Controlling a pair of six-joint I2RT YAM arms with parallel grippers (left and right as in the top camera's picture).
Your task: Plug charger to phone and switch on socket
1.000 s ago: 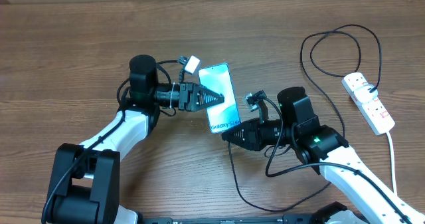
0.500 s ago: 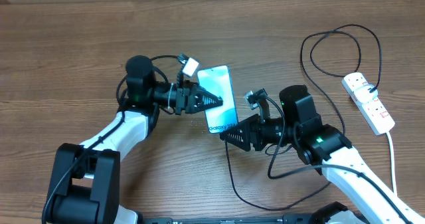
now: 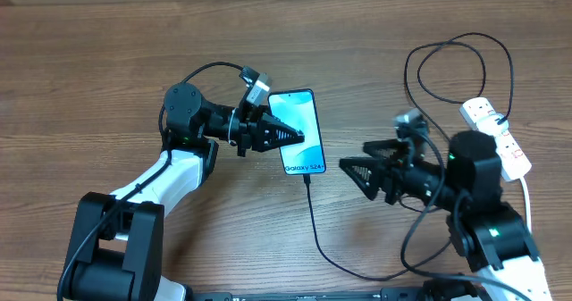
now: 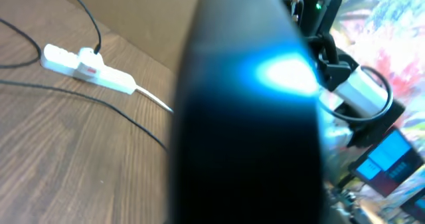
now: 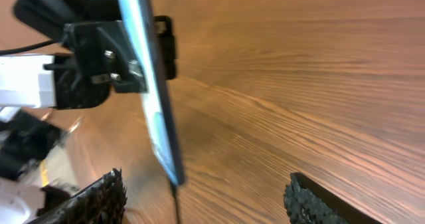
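1. The phone (image 3: 297, 131): slim and black-edged, screen glowing pale blue, raised off the table (image 3: 89, 51), "Galaxy S24+" end nearest the front.
2. The charger (image 3: 315, 221): thin black cable, its tip meeting the phone's lower end.
3. The socket (image 3: 490, 121): white strip with red switches, lying far right.

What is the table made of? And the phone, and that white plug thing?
The table looks like wood or a wood-look laminate: brown grain lines and a matte surface. The phone seems to have a glass front, glossy and glowing, with a black edge. The power strip looks like smooth white plastic.
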